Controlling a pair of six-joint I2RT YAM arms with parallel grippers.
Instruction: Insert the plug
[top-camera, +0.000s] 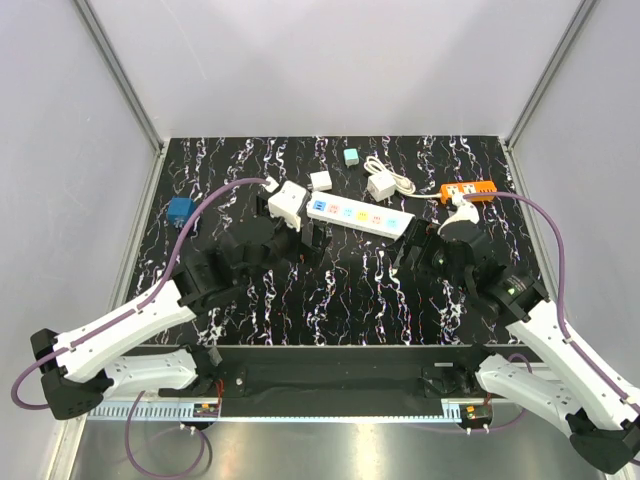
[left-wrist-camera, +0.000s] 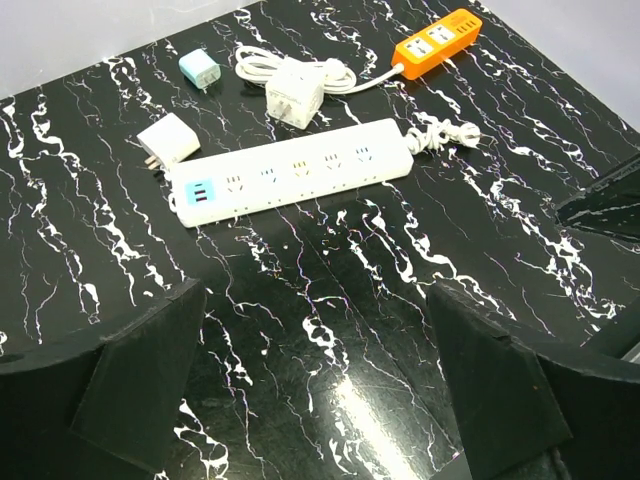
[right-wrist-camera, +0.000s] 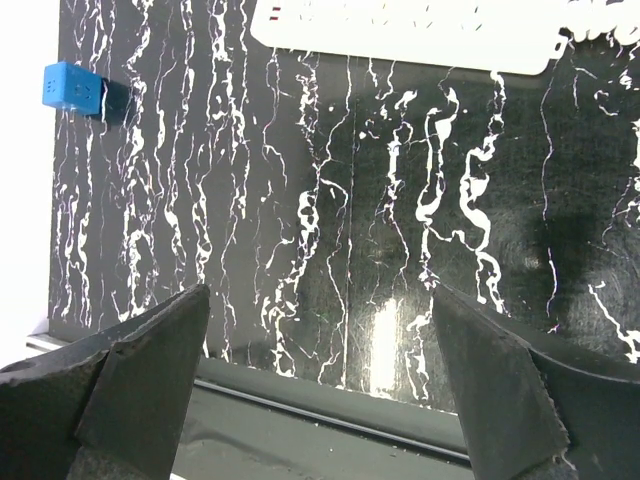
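The left gripper (left-wrist-camera: 320, 400) hangs over the black, white-veined marble-pattern tabletop (left-wrist-camera: 300, 300), its black fingers (left-wrist-camera: 140, 390) spread wide and holding nothing. The right gripper (right-wrist-camera: 320, 390) is likewise spread and empty, near the table's front edge. Ahead of the left one lies a long white plastic power strip (left-wrist-camera: 295, 170). Just behind it sit a flat white plug adapter (left-wrist-camera: 170, 138) and a white cube plug (left-wrist-camera: 293, 92) against its coiled cord, both unplugged. A short orange power strip (left-wrist-camera: 437, 40) lies farther right.

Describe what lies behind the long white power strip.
Flat white adapter, white cube charger, coiled white cable, small mint plug, orange power strip. The charger covers part of the cable.
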